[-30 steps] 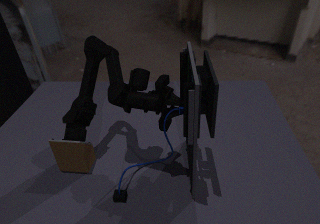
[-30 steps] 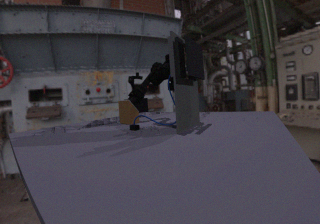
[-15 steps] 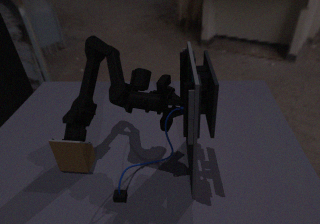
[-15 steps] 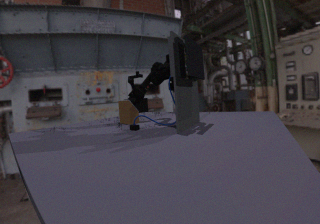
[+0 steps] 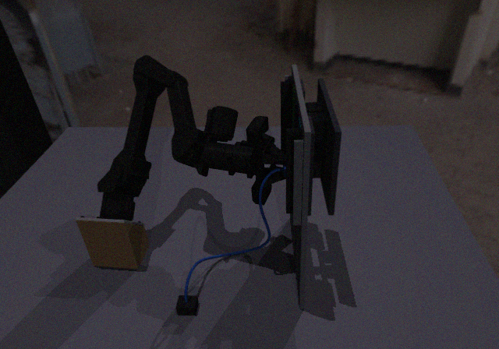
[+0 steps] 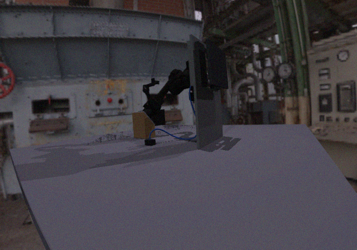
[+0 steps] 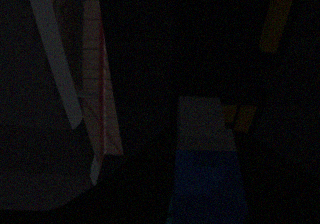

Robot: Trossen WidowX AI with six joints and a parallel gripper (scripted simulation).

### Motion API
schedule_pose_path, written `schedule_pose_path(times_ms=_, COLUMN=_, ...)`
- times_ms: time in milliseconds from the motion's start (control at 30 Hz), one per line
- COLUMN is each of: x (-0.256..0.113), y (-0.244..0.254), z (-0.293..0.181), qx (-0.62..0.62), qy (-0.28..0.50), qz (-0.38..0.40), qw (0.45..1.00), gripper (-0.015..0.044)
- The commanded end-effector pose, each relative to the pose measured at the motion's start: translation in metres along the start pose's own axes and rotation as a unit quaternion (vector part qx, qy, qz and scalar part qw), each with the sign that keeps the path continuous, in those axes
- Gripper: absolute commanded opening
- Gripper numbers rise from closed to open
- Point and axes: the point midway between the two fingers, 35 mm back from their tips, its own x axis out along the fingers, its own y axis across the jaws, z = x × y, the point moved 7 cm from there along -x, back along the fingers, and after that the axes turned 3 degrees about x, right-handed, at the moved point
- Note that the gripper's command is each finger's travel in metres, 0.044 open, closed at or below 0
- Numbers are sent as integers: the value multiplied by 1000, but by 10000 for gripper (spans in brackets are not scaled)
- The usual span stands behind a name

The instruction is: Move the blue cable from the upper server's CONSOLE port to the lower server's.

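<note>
Top view shows the black robot arm [image 5: 181, 107] [image 6: 161, 94] standing on a yellow wedge-shaped block [image 5: 115, 244] [image 6: 141, 125], and it reaches across to the front of an upright grey panel [image 5: 301, 176] [image 6: 208, 120]. Its gripper [image 5: 281, 158] is just beside this front, and it is closed on the plug [image 7: 200, 124] of the blue cable. The wrist view is very dark. In it, the plug has a pale grey part and, next to it, a blue part. Small yellowish patches [image 7: 276, 24] are seen near the plug. I cannot tell from these pictures which port the plug is at, or if it sits inside a port.

From the gripper side, the blue cable [image 5: 263, 220] [image 6: 170, 134] goes down in a curve, then bends over the table [image 5: 402, 216] [image 6: 201, 190] to a small black block [image 5: 187, 305] [image 6: 149, 142]. This block lies on the table top, apart from the yellow block. Behind the upright panel there is a dark plate [image 5: 329, 148] [image 6: 216, 64], also upright. Shadows of the arm and the panel fall on the table.
</note>
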Motion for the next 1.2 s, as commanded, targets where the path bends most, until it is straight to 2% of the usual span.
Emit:
schedule_pose_path(times_ms=0, x=2, y=-1, z=0, qx=3, qy=2, qz=-3, qw=1000, gripper=0)
schedule_pose_path(times_ms=867, x=7, y=0, z=2, qx=3, qy=2, qz=-3, qw=1000, gripper=0)
schedule_pose_path(times_ms=1167, x=5, y=1, z=2, qx=1, qy=1, qz=-1, qw=1000, gripper=236)
